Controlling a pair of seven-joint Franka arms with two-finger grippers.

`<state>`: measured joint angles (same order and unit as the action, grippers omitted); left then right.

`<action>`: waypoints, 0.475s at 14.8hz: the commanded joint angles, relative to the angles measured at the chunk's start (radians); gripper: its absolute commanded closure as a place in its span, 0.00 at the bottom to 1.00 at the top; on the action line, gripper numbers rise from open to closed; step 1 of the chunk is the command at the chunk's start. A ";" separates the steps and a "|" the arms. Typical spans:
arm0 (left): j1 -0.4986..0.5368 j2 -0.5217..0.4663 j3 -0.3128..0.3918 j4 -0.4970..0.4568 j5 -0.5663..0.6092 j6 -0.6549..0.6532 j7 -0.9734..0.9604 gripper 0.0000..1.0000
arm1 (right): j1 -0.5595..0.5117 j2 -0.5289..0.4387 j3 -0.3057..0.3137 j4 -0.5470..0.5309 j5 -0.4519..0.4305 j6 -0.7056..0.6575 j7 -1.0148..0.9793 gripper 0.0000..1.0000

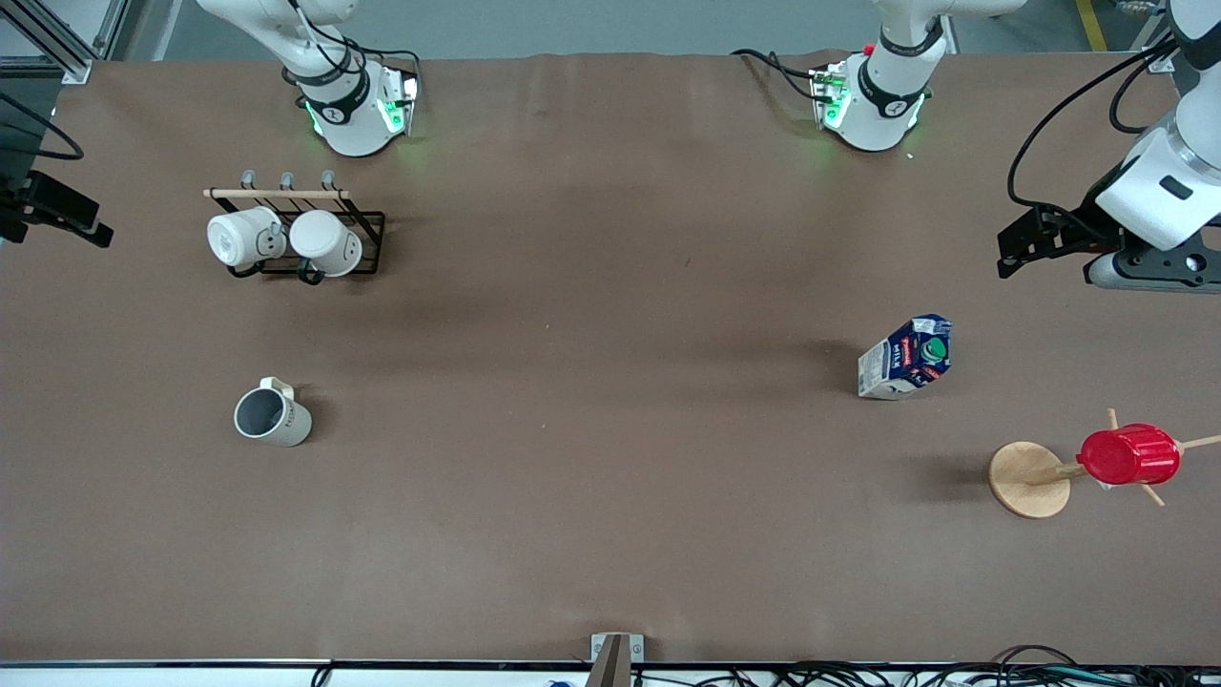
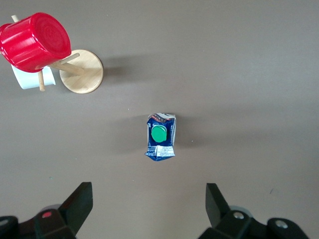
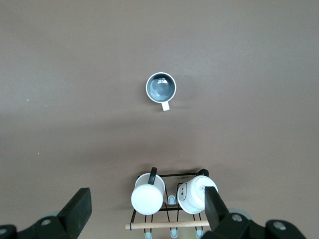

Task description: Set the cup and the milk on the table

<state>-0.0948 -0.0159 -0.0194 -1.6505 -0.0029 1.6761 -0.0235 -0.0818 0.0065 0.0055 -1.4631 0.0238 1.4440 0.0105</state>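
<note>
The cup (image 1: 272, 415), off-white with a grey inside, stands upright on the brown table (image 1: 610, 286) toward the right arm's end. It also shows in the right wrist view (image 3: 161, 87). The milk (image 1: 906, 358), a blue and white carton with a green cap, stands on the table toward the left arm's end and shows in the left wrist view (image 2: 160, 137). My left gripper (image 1: 1025, 246) (image 2: 149, 191) is open and empty, high over the table near the milk. My right gripper (image 1: 67, 215) (image 3: 147, 194) is open and empty, high over the table near the mug rack.
A black wire rack (image 1: 367, 229) with two white mugs (image 1: 243, 237) stands farther from the front camera than the cup; it also shows in the right wrist view (image 3: 169, 175). A wooden mug tree (image 1: 1028, 480) holding a red ribbed cup (image 1: 1128, 455) (image 2: 35, 42) stands nearer than the milk.
</note>
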 commanded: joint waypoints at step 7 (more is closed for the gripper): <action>-0.005 0.013 0.006 0.011 0.015 0.013 -0.006 0.00 | 0.000 -0.008 0.001 -0.003 -0.011 -0.008 -0.007 0.00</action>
<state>-0.0946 -0.0076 -0.0183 -1.6506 -0.0029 1.6845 -0.0235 -0.0818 0.0065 0.0055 -1.4631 0.0238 1.4432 0.0105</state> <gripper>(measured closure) 0.000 0.000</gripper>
